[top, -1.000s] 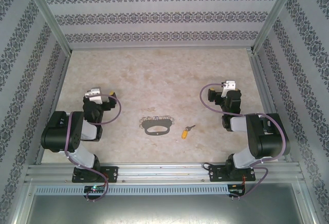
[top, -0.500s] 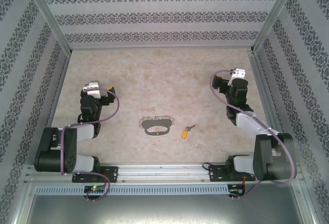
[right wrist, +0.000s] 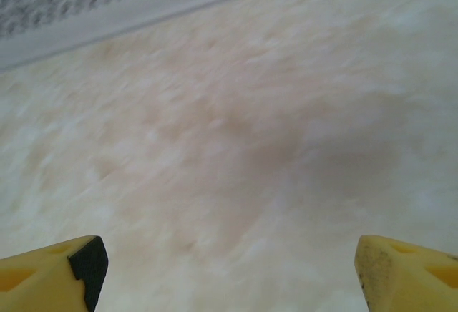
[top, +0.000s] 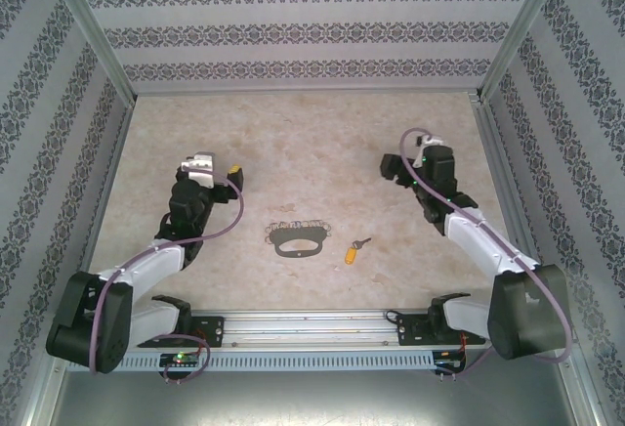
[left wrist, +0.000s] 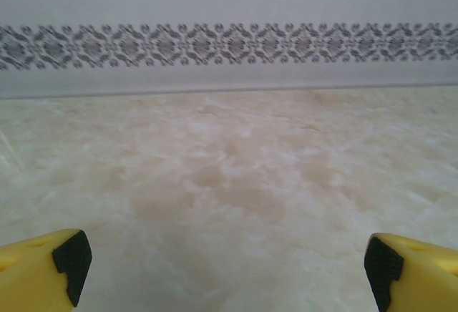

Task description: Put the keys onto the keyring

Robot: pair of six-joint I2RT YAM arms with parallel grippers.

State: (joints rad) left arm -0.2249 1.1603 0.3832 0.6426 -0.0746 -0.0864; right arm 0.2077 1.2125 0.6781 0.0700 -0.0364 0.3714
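Top view: two robot arms reach over a beige marbled table (top: 312,133) inside patterned walls.

L wrist view: left gripper (left wrist: 225,265) is spread wide, with yellow fingertips (left wrist: 43,269) at the bottom corners. Nothing is between them, just bare tabletop w/ the back wall ahead.

R wrist view: right gripper (right wrist: 229,269) is also spread wide and grips nothing. Its picture is blurred, w/ tabletop under it.

The keyring (top: 298,240), a dark grey oval loop w/ a fringe of small silvery links, lies flat on the table. It is to the right of the L hand and a bit nearer the arm bases, well apart from it.

The key (top: 355,249), yellow-orange head w/ short silver blade, lies flat, left of the R hand and nearer the bases. It is near the keyring's right end, not touching.
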